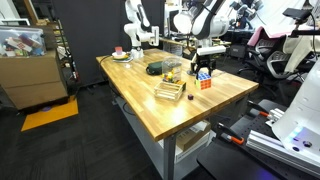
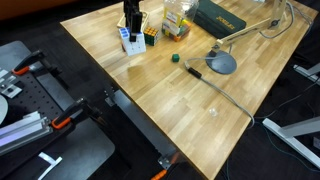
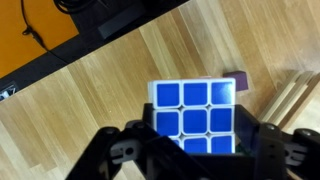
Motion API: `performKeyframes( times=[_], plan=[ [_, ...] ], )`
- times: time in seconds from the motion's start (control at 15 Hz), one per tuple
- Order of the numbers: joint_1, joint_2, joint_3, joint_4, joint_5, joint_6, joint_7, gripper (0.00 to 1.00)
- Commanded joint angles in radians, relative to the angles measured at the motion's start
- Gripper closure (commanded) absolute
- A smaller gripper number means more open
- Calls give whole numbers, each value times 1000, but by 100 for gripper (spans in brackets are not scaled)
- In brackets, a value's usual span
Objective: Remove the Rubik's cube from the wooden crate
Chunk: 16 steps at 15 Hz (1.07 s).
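The Rubik's cube point(image 1: 204, 76) sits between my gripper's point(image 1: 206, 62) fingers, well above the tabletop and outside the wooden crate point(image 1: 170, 91), on the side nearer the table's far edge. In the wrist view the cube point(image 3: 195, 108) shows its blue face, and the gripper point(image 3: 190, 142) is shut on its two sides. Pale slats of the crate point(image 3: 296, 96) show at the right edge of that view. In an exterior view the gripper point(image 2: 131, 28) holds the cube point(image 2: 134, 43) near the table's far side.
A clear container point(image 1: 172, 69) stands behind the crate and also shows in an exterior view point(image 2: 177, 20). A plate point(image 1: 122, 55) and a dark object point(image 1: 154, 68) are nearby. A small green object point(image 2: 173, 58), a grey lamp base point(image 2: 221, 63) with cable and a dark box point(image 2: 220, 15) lie on the table.
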Motion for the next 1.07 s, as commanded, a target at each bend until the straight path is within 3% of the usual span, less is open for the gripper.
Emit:
performKeyframes(
  times=[0.0,0.4,0.47,0.53,0.67,1.0],
  plan=[
    [-27,44,3,17,44,-1,-56,47],
    [-34,100,19,26,59,-21,-160,47],
    [-36,104,23,28,62,-25,-177,33],
    [-33,108,22,30,52,-32,-182,6],
    [-34,104,28,28,56,-36,-206,0],
    [-21,60,40,25,43,-64,-237,0]
  ],
)
